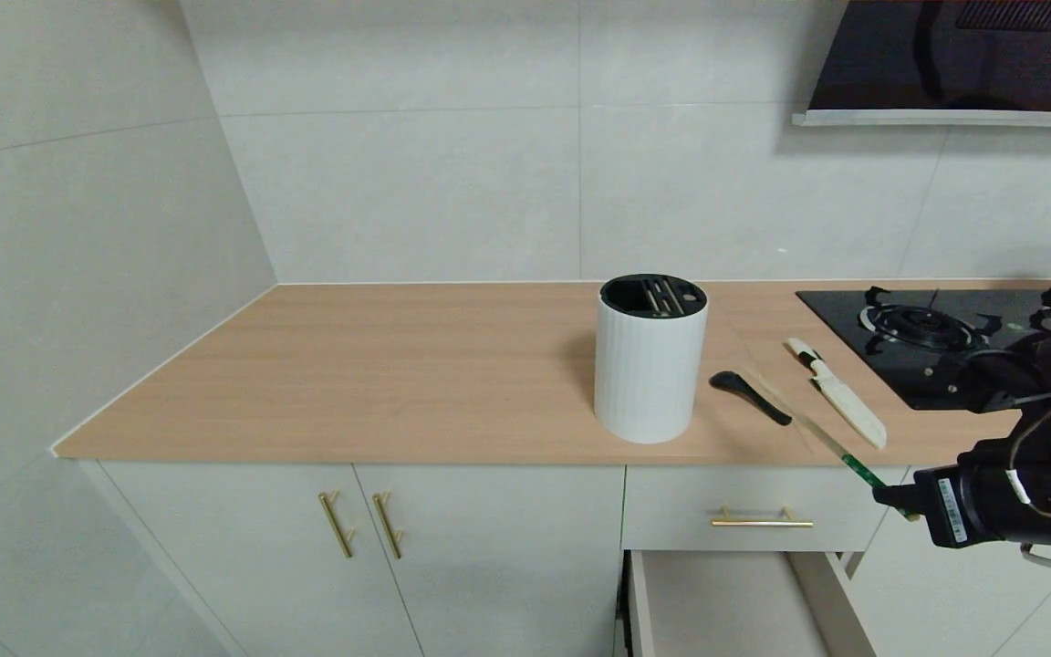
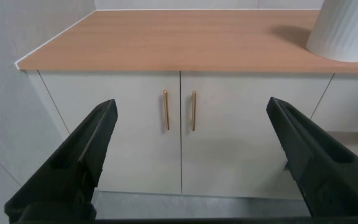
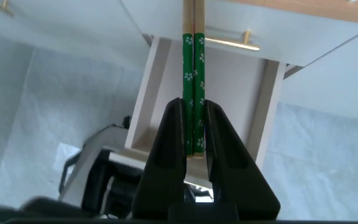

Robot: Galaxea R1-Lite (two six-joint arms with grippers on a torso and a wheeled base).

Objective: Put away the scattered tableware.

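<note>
A white ribbed utensil holder [image 1: 651, 370] with a black slotted top stands on the wooden counter [image 1: 416, 374]. To its right lie a black spoon [image 1: 750, 395] and a white knife [image 1: 840, 394]. My right gripper [image 1: 895, 497] hovers just in front of the counter's edge, shut on the green patterned ends of a pair of chopsticks [image 1: 816, 432]. Their tips slant back over the counter between spoon and knife. The right wrist view shows the chopsticks [image 3: 193, 74] clamped between the fingers of that gripper [image 3: 193, 134]. My left gripper [image 2: 191, 168] is open and faces the cabinet doors, low and left of the holder [image 2: 347, 31].
A black gas stove [image 1: 922, 338] sits at the counter's right end under a range hood [image 1: 954, 64]. Below the right gripper a drawer [image 1: 726, 602] stands pulled open. Two cabinet doors with gold handles [image 2: 179, 111] are on the left.
</note>
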